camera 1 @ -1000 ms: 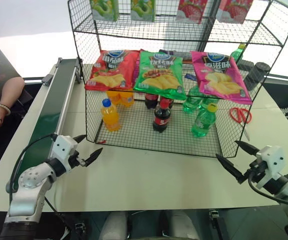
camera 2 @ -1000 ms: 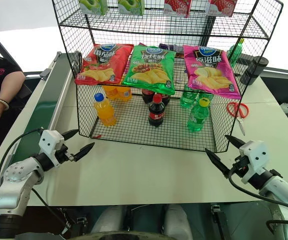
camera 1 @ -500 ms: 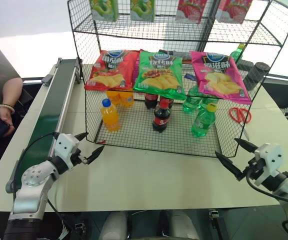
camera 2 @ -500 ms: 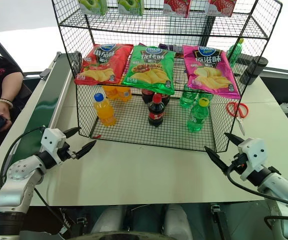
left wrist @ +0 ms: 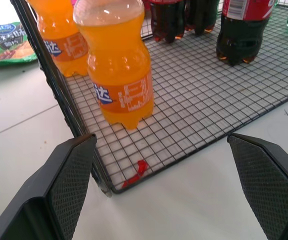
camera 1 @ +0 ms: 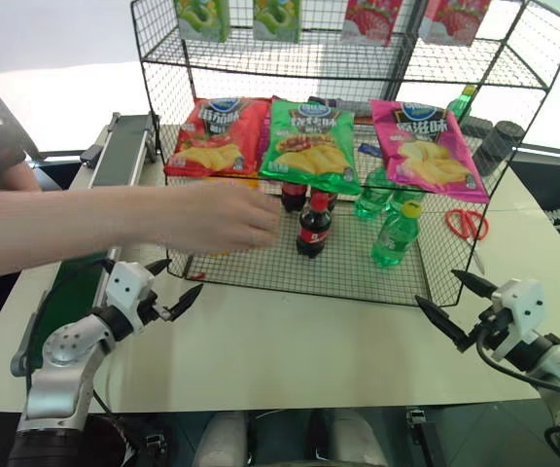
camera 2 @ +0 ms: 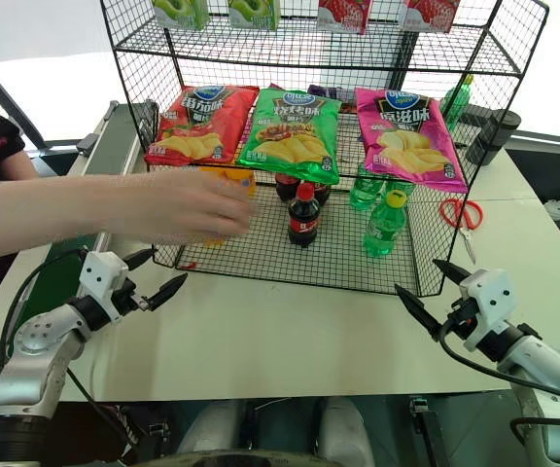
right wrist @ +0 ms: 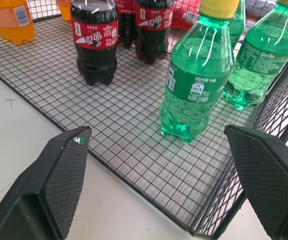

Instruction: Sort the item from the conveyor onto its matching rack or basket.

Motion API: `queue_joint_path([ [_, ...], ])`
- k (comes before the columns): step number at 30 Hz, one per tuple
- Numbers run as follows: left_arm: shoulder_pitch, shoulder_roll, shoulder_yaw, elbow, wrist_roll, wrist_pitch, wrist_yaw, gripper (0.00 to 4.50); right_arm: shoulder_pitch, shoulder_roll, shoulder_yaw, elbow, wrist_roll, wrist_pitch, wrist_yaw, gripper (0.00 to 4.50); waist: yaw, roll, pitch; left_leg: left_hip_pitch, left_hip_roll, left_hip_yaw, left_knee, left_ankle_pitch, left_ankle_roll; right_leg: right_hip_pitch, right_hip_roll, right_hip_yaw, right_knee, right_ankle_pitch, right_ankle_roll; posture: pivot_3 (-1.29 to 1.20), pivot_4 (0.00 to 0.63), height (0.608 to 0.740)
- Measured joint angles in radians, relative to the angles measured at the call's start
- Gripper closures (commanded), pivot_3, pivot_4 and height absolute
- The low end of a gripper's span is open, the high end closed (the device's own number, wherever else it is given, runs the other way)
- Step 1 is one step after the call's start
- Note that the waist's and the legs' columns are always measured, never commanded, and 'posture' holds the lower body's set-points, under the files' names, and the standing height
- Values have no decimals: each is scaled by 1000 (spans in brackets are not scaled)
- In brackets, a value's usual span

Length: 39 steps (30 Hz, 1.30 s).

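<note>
A pale table point(camera 1: 290, 341) carries a black wire rack point(camera 1: 290, 277) that takes up its far half, with bright light behind it. Along the table's left edge runs the dark-green conveyor point(camera 1: 120, 161), much of it crossed by a person's arm whose hand point(camera 1: 227, 216) reaches from the left into the rack's open front, covering the orange drink bottle there; in the left wrist view that orange bottle point(left wrist: 116, 65) stands just inside the rack's near left corner. On the mesh floor a cola bottle point(camera 1: 313, 226) stands in the middle, and the green soda bottle point(camera 1: 395, 236) with its yellow cap stands to the right, near the right mesh wall, with more green bottles behind it. Three crisp bags, red point(camera 1: 218, 136), green point(camera 1: 311, 143) and pink point(camera 1: 423, 148), lie tilted on the middle shelf. Red-handled scissors point(camera 1: 468, 225) lie on the table right of the rack. The left gripper point(camera 1: 170, 288) hovers above the table just before the rack's near left corner, fingers spread wide and empty. The right gripper point(camera 1: 451, 305) hangs before the near right corner, likewise wide and empty.
</note>
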Motion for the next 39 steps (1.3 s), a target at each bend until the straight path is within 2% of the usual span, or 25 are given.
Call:
queue_joint_path([
  [9, 33, 2, 0, -29, -1, 18, 2, 0, 45, -1, -2, -5, 1, -4, 12, 52, 0, 0, 0, 0, 0, 0, 0, 0, 0, 0, 0, 0, 0, 0, 0, 0, 150, 729],
  [39, 32, 4, 1, -39, -1, 34, 24, 0, -4, -2, 25, -13, -8, 4, -4, 52, 1, 0, 0, 0, 0, 0, 0, 0, 0, 0, 0, 0, 0, 0, 0, 0, 150, 729],
])
